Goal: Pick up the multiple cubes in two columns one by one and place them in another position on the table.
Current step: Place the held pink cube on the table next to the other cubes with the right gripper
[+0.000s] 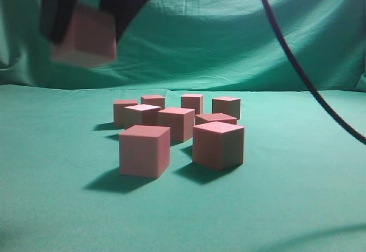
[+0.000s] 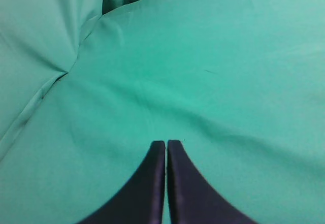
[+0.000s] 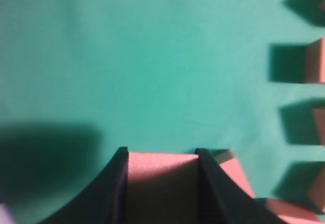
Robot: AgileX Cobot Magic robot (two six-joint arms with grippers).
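Hanging high over the near left of the bench (image 1: 51, 206), the right gripper (image 1: 86, 18) has one cube (image 1: 86, 35) pinched between its black fingers, well clear of the green cloth; from its wrist camera the held cube (image 3: 161, 183) fills the gap between the two fingers, its shadow thrown on the cloth to the left. Below, the remaining cubes (image 1: 183, 123) sit on the bench in a loose double row running away from us, nine that I can count, the two nearest being the front left cube (image 1: 144, 150) and the front right cube (image 1: 218, 144), slightly turned. A dark cable (image 1: 309, 80) slants down across the right. Over bare cloth, the left gripper (image 2: 166, 144) has its fingertips pressed together, nothing between them.
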